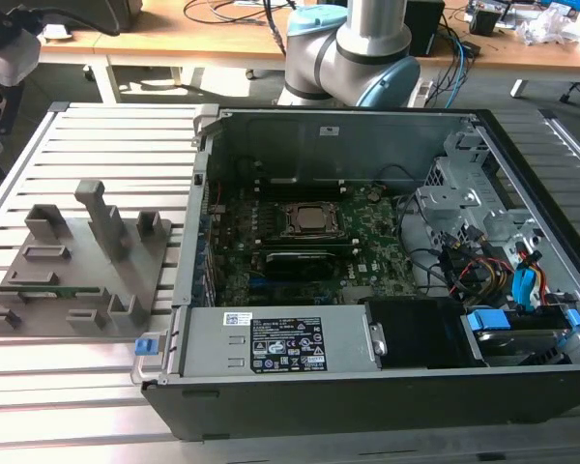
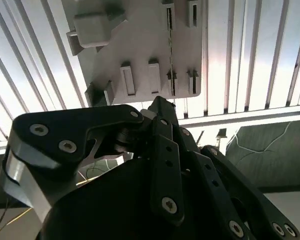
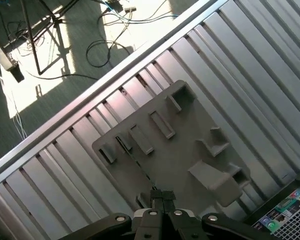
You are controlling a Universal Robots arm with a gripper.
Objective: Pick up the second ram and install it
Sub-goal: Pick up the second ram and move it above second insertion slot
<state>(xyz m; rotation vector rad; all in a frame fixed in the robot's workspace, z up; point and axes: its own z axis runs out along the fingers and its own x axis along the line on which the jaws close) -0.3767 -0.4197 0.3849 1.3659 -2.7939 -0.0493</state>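
The second ram (image 1: pixel 53 290) is a thin green stick lying on edge in a slot near the front of the grey tray (image 1: pixel 153 263), at the exterior view's left. In both wrist views it shows as a narrow dark line (image 2: pixel 170 55) (image 3: pixel 135 160) running across the tray (image 2: pixel 140 45) (image 3: pixel 185 145). My gripper (image 3: pixel 161 193) hangs above the tray, close to one end of the stick, with its black fingers (image 2: pixel 165 130) pressed together and nothing between them. The broad green motherboard (image 1: pixel 372 242) lies inside the open computer case.
The open case (image 1: pixel 319 130) fills the middle and right of the slatted metal table (image 1: pixel 106 126), with drive cages and cables (image 1: pixel 483 261) at its right end. The arm's base (image 1: pixel 353 48) stands behind it. Upright grey blocks (image 1: pixel 101 217) rise from the tray. Cables lie on the floor (image 3: pixel 105 45).
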